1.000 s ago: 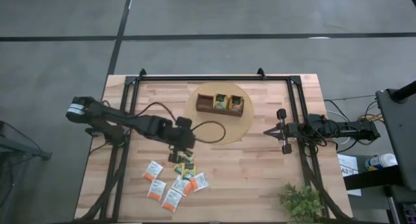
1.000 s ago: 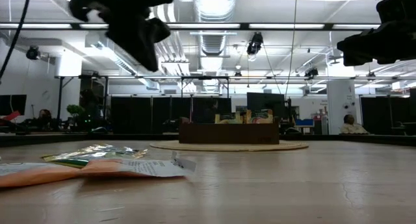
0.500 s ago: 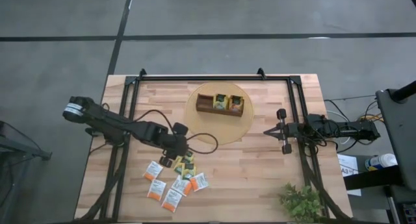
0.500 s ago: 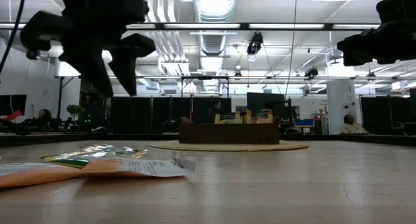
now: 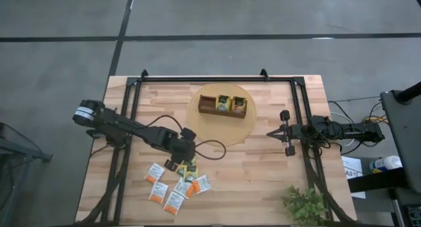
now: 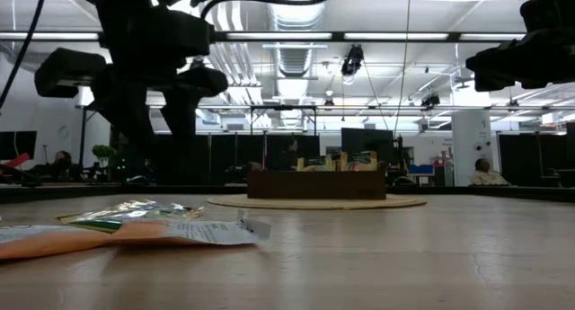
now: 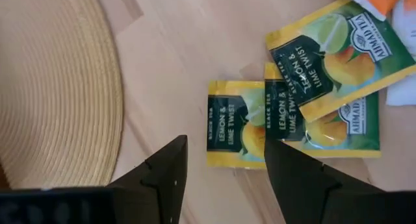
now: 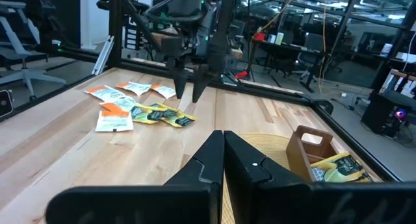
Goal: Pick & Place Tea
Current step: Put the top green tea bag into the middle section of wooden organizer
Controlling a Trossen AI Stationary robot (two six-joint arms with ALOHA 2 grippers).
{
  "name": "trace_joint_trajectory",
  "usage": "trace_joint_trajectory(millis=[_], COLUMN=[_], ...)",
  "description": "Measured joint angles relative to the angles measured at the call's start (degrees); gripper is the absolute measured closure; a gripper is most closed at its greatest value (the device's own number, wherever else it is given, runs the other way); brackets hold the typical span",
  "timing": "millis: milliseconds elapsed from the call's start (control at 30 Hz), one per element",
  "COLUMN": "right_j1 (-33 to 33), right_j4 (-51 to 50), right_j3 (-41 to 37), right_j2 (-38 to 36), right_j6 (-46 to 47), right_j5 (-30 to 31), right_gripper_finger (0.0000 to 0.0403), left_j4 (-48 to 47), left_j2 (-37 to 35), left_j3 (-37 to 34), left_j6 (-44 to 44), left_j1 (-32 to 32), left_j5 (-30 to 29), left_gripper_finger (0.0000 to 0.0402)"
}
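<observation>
Tea packets (image 5: 176,186) lie clustered on the tabletop (image 5: 263,168).
Left gripper (image 7: 224,169) hovers wide over a yellow-green packet (image 7: 235,123); right gripper (image 8: 223,146), pinched closed, waits at the tabletop's right edge.

Light wooden bench (image 5: 263,168) with a black frame, seen from above.

A round woven mat (image 5: 221,114) lies toward the far middle, carrying a brown wooden tray (image 5: 223,105) with tea packets in it. Near the front left, loose tea packets (image 5: 177,186) lie flat in a cluster: white-and-orange ones (image 5: 157,192) in front, yellow-green ones (image 7: 237,123) just behind, some overlapping. A small green plant (image 5: 304,204) stands at the front right corner.
</observation>
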Motion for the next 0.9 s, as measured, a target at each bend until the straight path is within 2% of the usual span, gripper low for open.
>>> trace_joint_trajectory(millis=[367, 900], right_j1=[0.01, 0.02], right_j4=[0.0, 0.01], right_j3=[0.0, 0.0], right_j2=[0.0, 0.02], right_j6=[0.0, 0.0], right_j5=[0.0, 0.0], right_gripper_finger=[0.0394, 0.0394], left_j4=[-0.34, 1.4], left_j2=[7.65, 12.24], left_j3=[2.84, 2.75], left_j6=[0.65, 0.61], left_j1=[1.25, 3.06], left_j5=[1.16, 1.23], left_gripper_finger=[0.0204, 0.0206])
